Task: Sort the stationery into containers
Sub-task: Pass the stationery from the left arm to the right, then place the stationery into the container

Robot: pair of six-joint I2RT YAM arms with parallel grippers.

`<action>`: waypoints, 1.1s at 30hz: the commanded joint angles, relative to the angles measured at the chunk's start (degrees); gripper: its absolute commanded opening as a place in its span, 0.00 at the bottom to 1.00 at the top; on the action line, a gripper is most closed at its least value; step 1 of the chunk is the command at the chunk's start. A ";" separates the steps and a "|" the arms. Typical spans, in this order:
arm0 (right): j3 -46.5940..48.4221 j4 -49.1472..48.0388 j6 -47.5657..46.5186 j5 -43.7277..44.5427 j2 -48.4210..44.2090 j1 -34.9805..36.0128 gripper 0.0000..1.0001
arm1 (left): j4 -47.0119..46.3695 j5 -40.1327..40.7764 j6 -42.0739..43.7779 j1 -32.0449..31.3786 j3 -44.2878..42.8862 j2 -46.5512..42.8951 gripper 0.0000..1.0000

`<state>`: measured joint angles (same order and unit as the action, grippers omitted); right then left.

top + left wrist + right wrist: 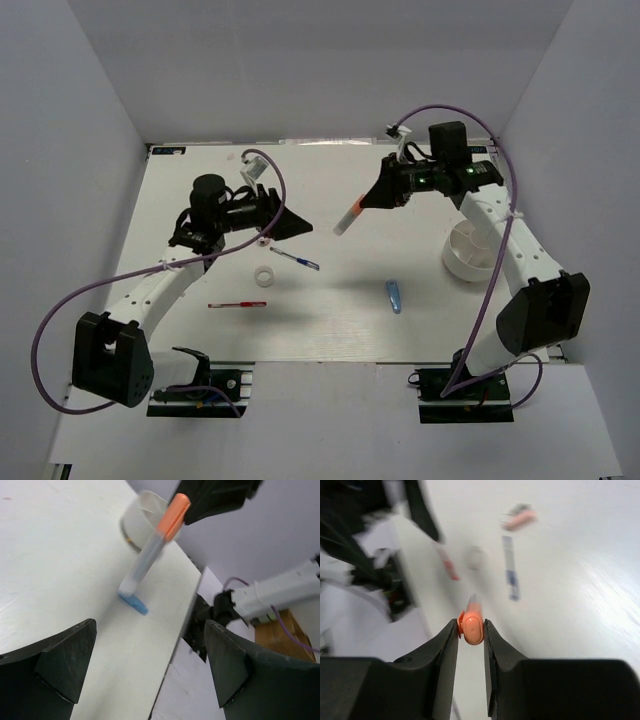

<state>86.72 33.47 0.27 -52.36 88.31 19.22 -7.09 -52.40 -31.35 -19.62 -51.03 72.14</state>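
Marker (347, 216), white with orange cap, hangs cap-pinched in right gripper (471, 629) jaws, upper centre, presumably for carrying; left gripper (150, 640) jaws spread, empty.

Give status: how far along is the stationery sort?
Done: nothing visible in the partly hidden bowl. In hand: right gripper shut on the marker by its orange cap, above the table; left gripper open, empty. Left: blue pen, red pen, tape ring, eraser, light-blue piece lie on it.

A white table (330, 335) stands boxed in by plain, pale lilac-grey panels: back wall (320, 70), left wall (60, 180), right wall (590, 160). Light is even, shadows soft.
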 commanded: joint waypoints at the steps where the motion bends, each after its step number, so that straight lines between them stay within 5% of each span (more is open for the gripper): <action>1: -1.72 5.11 -9.04 19.25 -6.82 -4.36 0.00 | 4.28 4.15 -0.29 3.00 -1.00 -2.09 0.98; 7: 4.83 10.09 -16.17 38.19 -6.41 -12.26 0.00 | 9.87 9.74 2.26 5.82 -4.77 0.89 0.98; 13: 12.67 15.47 -20.57 40.40 -3.07 -24.84 0.00 | 18.25 10.65 8.50 6.35 -11.64 4.68 0.98; 19: 20.06 20.75 -23.04 43.83 0.10 -32.84 0.00 | 19.22 12.24 11.22 6.87 -9.71 2.83 0.98; 33: 1.44 13.47 -19.44 48.23 -10.00 -36.54 0.00 | 25.91 7.67 13.43 7.40 -15.77 7.58 0.98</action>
<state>90.26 51.81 -20.71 -4.89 81.17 -17.32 17.85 -41.78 -18.26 -12.62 -64.88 79.83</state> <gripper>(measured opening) 0.291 0.980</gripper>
